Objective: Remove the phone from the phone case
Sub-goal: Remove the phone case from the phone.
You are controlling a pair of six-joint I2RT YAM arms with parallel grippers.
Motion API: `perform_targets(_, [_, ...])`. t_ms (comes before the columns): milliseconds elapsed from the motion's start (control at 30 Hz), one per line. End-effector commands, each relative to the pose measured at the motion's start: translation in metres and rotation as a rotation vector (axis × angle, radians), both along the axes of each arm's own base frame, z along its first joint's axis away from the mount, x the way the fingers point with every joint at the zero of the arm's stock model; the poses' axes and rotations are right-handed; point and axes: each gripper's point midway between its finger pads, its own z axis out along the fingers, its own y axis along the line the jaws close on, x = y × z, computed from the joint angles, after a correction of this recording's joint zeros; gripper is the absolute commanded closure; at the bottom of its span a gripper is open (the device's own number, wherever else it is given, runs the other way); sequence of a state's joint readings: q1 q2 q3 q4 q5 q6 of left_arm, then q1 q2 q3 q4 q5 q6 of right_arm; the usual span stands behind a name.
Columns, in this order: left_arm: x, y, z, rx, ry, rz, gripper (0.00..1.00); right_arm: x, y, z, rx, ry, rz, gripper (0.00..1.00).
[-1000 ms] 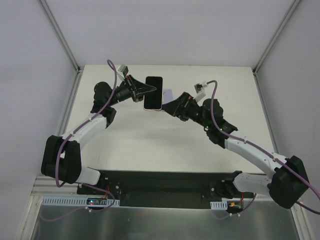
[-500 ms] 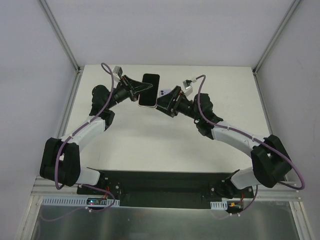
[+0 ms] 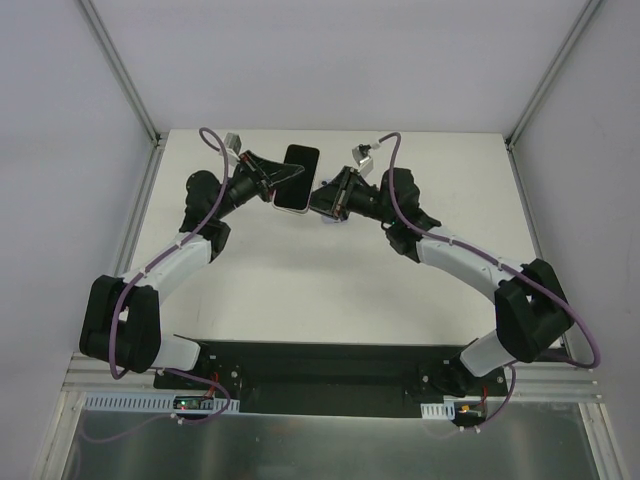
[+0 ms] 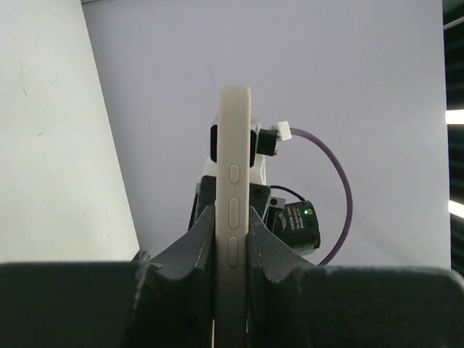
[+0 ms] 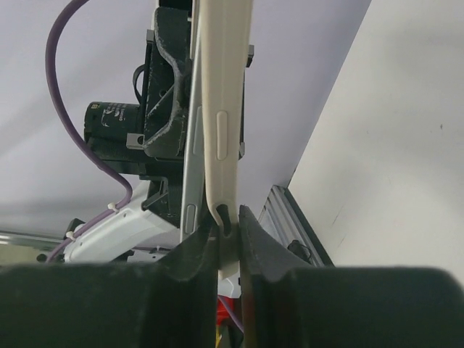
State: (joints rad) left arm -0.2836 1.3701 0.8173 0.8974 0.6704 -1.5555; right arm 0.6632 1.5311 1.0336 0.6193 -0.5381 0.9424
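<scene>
The phone (image 3: 299, 175), dark screen up, hangs above the far middle of the table between both arms. My left gripper (image 3: 285, 180) is shut on it from the left. In the left wrist view its fingers (image 4: 194, 250) squeeze the cream phone case (image 4: 233, 210), seen edge-on with its button covers. My right gripper (image 3: 322, 196) meets it from the right. In the right wrist view my right gripper (image 5: 228, 243) is shut on the lower edge of the phone case (image 5: 223, 109), which stands slightly away from the phone's silver side (image 5: 191, 167).
The white table (image 3: 330, 280) lies under both arms, with pale walls and metal frame posts (image 3: 130, 80) around it. A dark base rail (image 3: 330, 365) runs along the near edge.
My right arm swung left to the phone and its gripper went from open to shut on the case's edge. The left gripper kept its hold, shifting slightly left.
</scene>
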Motion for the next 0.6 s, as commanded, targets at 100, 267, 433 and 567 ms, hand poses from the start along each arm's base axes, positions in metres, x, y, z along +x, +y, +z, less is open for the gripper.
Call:
perform_targets(100, [-0.089, -0.047, 0.006, 0.024, -0.062, -0.38, 1.0, 0.023, -0.011, 0.007, -0.079, -0.078, -0.153, 0.99])
perform_targets(267, [-0.089, -0.049, 0.007, 0.042, -0.073, -0.392, 0.86, 0.023, -0.043, -0.016, -0.27, -0.053, -0.242, 0.99])
perform_targets(433, [-0.088, -0.05, -0.002, 0.077, -0.054, -0.398, 0.32, 0.014, -0.091, -0.044, -0.52, -0.075, -0.353, 0.99])
perform_targets(567, [-0.087, -0.05, -0.009, 0.088, -0.031, -0.399, 0.15, 0.003, -0.119, -0.064, -0.626, -0.067, -0.398, 0.99])
